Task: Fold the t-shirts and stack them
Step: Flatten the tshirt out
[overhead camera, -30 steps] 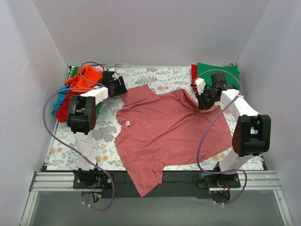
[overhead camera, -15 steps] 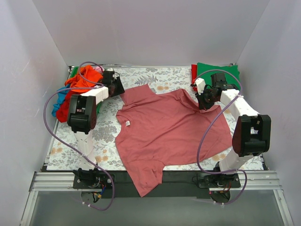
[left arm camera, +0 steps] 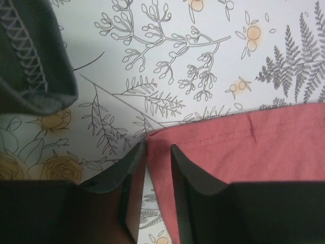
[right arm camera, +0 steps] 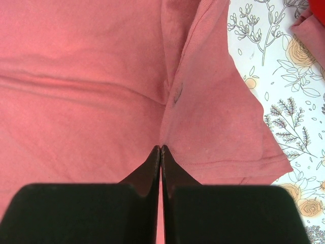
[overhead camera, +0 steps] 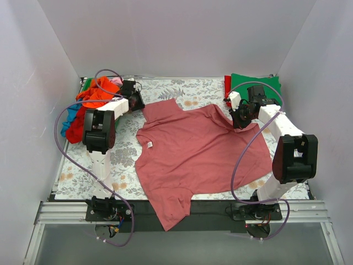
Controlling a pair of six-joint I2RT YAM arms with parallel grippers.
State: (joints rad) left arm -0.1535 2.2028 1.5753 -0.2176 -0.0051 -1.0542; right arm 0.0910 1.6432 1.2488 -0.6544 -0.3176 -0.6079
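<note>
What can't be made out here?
Top view: how many tees the crumpled pile holds; they overlap, and the left arm covers part.
Top view: what lies under the green tee; it covers all but a red edge.
Left wrist view: whether the left gripper pinches the rose t-shirt; its fingers hide the contact.

Floral covering (overhead camera: 187, 87) lies free upper centre and lower left; tee heap (overhead camera: 88, 99) blocks upper left, folded stack (overhead camera: 259, 84) upper right, rose tee (overhead camera: 198, 154) mid-frame.
</note>
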